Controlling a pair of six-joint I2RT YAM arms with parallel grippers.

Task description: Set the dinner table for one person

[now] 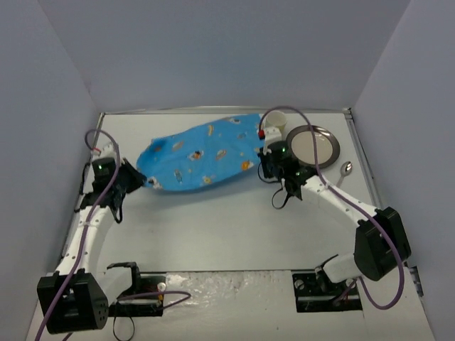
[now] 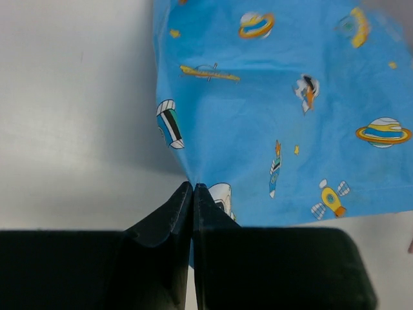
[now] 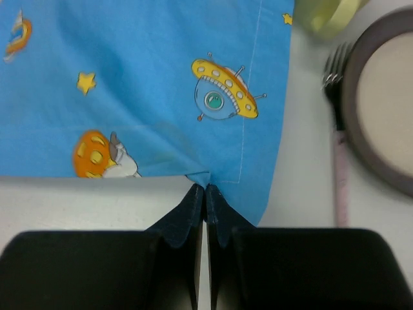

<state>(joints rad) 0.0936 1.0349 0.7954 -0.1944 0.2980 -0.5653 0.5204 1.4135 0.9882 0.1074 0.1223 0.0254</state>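
Now the space-print placemat (image 1: 202, 153) hangs puffed above the white bench (image 1: 227, 220). Left jaws pinch its left end, right jaws its right edge.

Dinner table (image 1: 227, 220): flat white rectangular top, level, thin metal rim visible along far and right edges.

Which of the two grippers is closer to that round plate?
The right. The right gripper pinches the blue cloth close beside the plate; the left gripper holds the cloth's opposite end, far off.
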